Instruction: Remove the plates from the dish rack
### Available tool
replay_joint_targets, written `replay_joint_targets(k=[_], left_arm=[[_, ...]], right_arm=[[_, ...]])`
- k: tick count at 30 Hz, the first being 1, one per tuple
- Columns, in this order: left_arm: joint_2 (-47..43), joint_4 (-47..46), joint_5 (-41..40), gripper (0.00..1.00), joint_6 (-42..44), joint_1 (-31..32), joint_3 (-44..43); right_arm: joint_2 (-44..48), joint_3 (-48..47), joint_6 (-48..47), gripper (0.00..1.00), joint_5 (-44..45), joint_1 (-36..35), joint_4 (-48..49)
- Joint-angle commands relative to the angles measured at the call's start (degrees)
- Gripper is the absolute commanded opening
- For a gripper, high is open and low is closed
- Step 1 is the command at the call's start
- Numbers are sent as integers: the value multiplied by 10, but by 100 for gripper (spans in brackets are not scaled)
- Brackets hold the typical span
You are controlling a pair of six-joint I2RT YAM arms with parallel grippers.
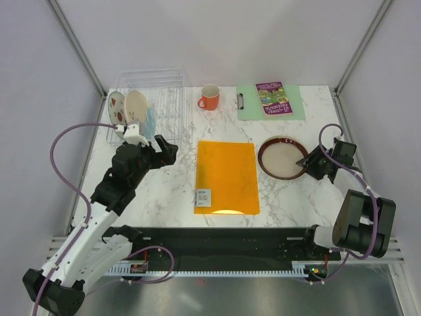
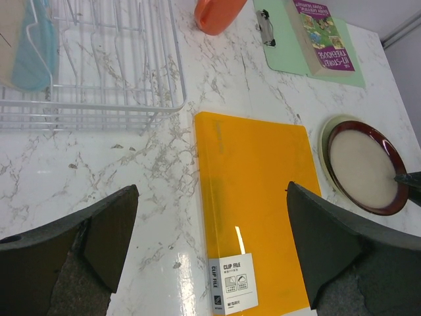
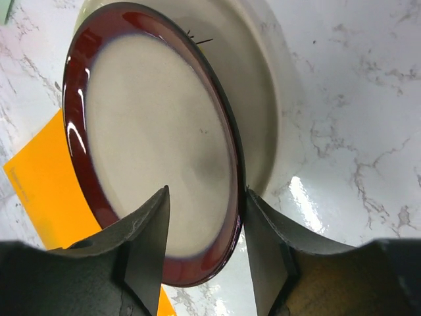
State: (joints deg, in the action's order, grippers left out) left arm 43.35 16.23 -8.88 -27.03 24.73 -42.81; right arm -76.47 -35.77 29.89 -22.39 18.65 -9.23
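The clear dish rack (image 1: 168,99) is holding three plates upright at far left: the white plate with red fruit marks (image 1: 116,107), the cream plate and the pale-blue plate (image 1: 137,105). The left arm's fingers (image 2: 99,237) are hanging wide apart and empty just beside it. On the counter (image 1: 164,191), right of the orange clip file (image 1: 227,176), the maroon-rimmed plate (image 3: 158,145) is lying on the cream twig plate (image 3: 263,79). The right arm's fingers (image 3: 148,250) are straddling its rim, apparently unclamped. They should spread fully and back off level, so the stack isn't dragged.
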Motion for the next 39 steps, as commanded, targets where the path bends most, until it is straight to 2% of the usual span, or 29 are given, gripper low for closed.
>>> replay_joint_targets(k=[1,18,21,25,31,36,39], left_arm=[[-1,-8,-6,100,20,-1,4],[7,12,-44,100,35,-1,7],[7,13,-54,100,38,-1,7],[24,13,-172,100,65,-6,-18],[166,-12,-271,100,162,-56,-126],[283,-52,-274,98,182,-125,-189],[321,-88,-281,96,196,-155,-216]], right_arm=[[12,-21,-18,56,12,1,2],[-39,-83,-40,59,31,1,15],[-20,-70,-47,59,36,1,12],[29,-57,-52,60,-15,0,4],[117,-49,-53,63,-57,-1,-19],[123,-54,-66,64,-68,-2,-31],[105,-57,-74,64,-71,-2,-32]])
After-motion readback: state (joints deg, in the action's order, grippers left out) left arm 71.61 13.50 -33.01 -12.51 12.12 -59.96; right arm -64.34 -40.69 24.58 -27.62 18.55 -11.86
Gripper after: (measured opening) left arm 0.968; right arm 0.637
